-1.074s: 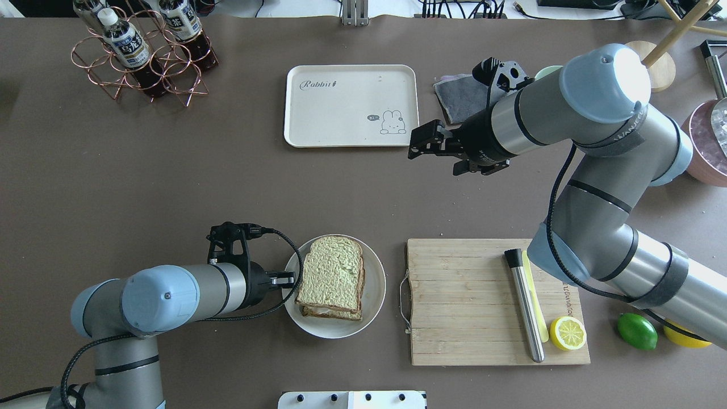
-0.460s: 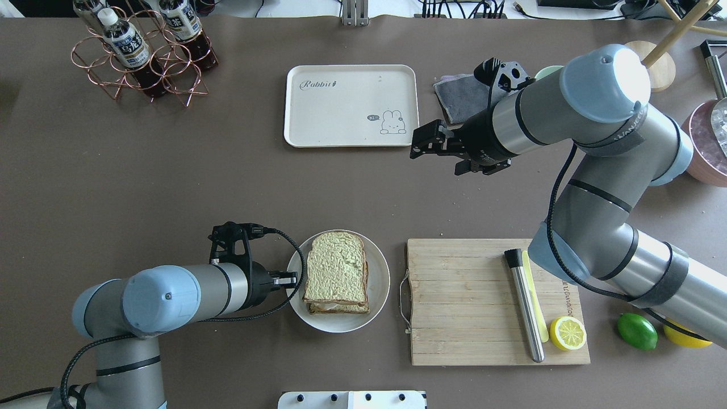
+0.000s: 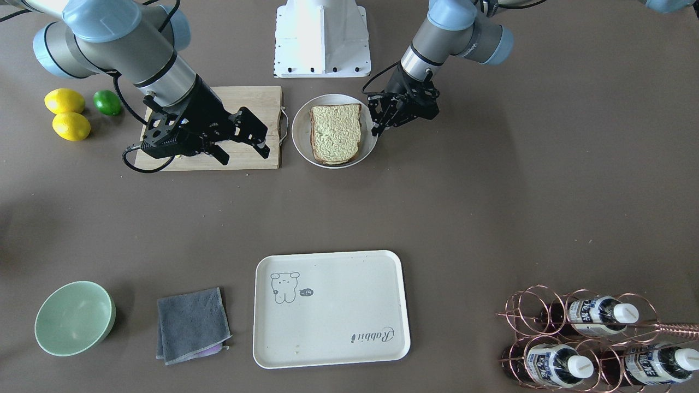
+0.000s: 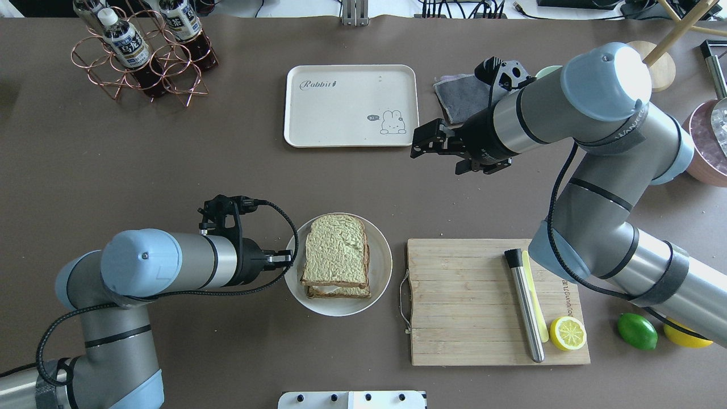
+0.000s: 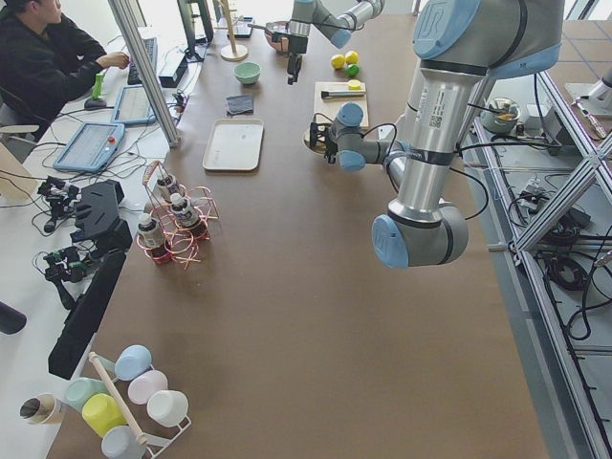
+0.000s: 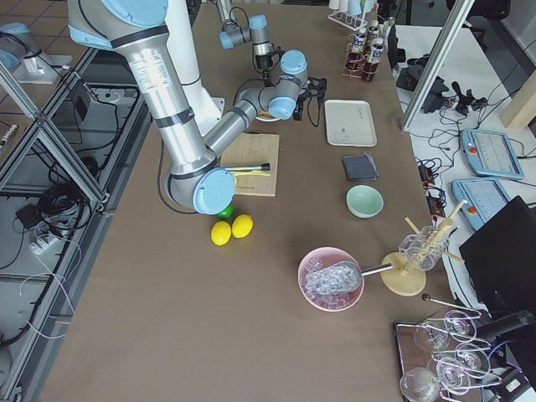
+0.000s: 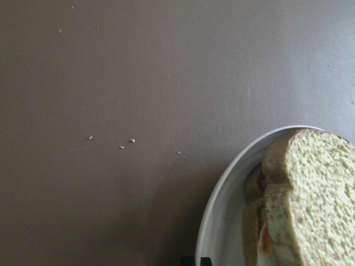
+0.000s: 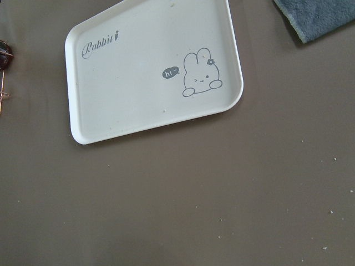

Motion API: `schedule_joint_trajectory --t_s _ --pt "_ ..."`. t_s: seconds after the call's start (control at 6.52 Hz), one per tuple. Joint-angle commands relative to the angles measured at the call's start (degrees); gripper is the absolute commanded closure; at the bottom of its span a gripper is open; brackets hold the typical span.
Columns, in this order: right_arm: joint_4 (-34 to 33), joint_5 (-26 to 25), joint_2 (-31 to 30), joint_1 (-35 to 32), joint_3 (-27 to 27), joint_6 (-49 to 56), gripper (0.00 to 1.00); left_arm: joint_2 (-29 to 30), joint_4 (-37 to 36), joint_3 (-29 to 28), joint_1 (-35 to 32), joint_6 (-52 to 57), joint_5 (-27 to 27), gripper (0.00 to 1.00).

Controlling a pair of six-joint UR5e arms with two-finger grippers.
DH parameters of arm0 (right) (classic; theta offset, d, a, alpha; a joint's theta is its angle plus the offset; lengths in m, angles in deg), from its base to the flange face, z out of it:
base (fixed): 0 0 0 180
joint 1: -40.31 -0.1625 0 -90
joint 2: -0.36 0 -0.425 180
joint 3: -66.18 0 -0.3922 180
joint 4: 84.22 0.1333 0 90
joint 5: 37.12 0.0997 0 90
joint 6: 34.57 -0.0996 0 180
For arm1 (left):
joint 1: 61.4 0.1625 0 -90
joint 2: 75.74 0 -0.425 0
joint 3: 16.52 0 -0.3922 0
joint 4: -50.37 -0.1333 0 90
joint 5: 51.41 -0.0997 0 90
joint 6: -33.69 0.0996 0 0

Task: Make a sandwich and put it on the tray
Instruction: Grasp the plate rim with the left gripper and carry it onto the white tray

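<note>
The sandwich (image 4: 336, 258) lies on a round white plate (image 4: 381, 267): two brown-crusted slices with a bit of white egg showing at the near edge. My left gripper (image 4: 287, 259) is shut on the plate's left rim. In the front view the left gripper (image 3: 375, 126) sits at the plate (image 3: 301, 131) beside the sandwich (image 3: 335, 134). The left wrist view shows the plate rim (image 7: 222, 221) and the sandwich (image 7: 316, 199). The cream tray (image 4: 341, 113) lies further back. My right gripper (image 4: 423, 142) is open and empty, hovering by the tray's right corner. The tray (image 8: 138, 72) is in the upper left of the right wrist view.
A wooden cutting board (image 4: 454, 301) with a steel rod (image 4: 525, 307) and a lemon half (image 4: 568, 333) lies right of the plate. A lime (image 4: 637, 330), a grey cloth (image 4: 457, 96), a bottle rack (image 4: 142, 51) and a green bowl (image 3: 73, 316) stand around.
My left gripper has moved the plate with the sandwich away from the robot's base, toward the tray. The right arm has barely moved.
</note>
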Motion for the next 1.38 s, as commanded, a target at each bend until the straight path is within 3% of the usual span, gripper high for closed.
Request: schedule_joint_trajectory --t_s 0.0,0.61,0.77,1.07,1.23 --pt "0.00 0.38 0.06 -0.08 -0.09 0.01 0.00 2.90 -1.91 -1.68 -7.91 -5.49 1.81 1.00" --pt "0.00 0.38 -0.03 -0.08 -0.09 0.01 0.00 24.68 -4.13 -27.21 -14.98 -19.24 0.85 1.00" --pt "0.00 0.38 -0.03 -0.34 0.00 0.01 0.00 28.64 -3.17 -33.89 -15.25 -19.34 -2.63 1.00" --pt "0.00 0.21 -0.03 -0.52 0.08 0.01 0.00 33.15 3.23 -45.59 -16.56 -19.17 -2.67 1.00" --pt "0.00 0.21 0.06 -0.43 0.08 0.01 0.00 33.51 5.26 -48.34 -16.65 -18.91 -3.63 1.00"
